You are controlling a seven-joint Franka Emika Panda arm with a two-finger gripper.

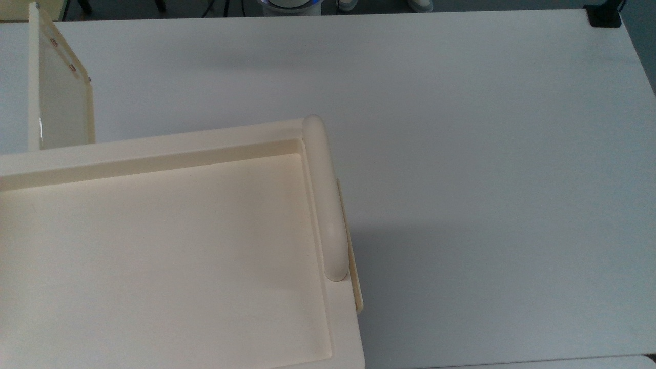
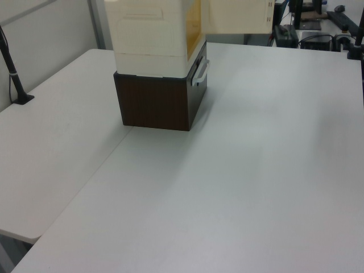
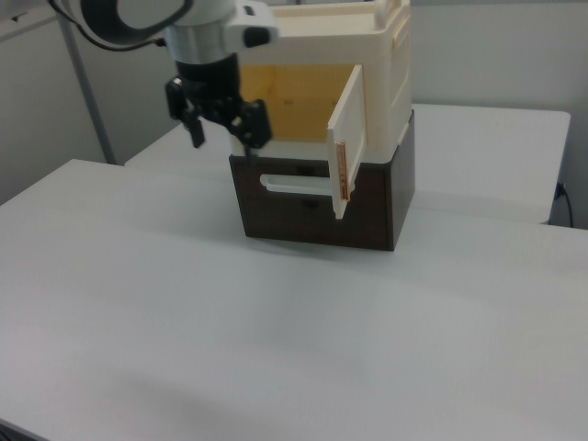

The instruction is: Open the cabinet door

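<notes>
The cabinet door (image 3: 347,147) is a thin cream panel with a brown fitting on its edge. It stands swung wide open at the right view's right of the yellow-lined cabinet opening (image 3: 294,101). In the top view the cabinet door (image 1: 61,102) stands on edge at the upper left, beyond the recessed cream top (image 1: 154,246). The left view catches the cabinet door (image 2: 239,17) at its upper edge. My gripper (image 3: 225,136) hangs open and holds nothing, in front of the opening's left side and apart from the door.
The cream cabinet sits on a dark brown base (image 2: 156,105) with a white drawer handle (image 3: 294,184). A long rounded cream bar (image 1: 325,200) runs along the top's edge. The white table (image 1: 487,154) stretches wide around the cabinet. A black clamp (image 1: 605,15) sits at a far corner.
</notes>
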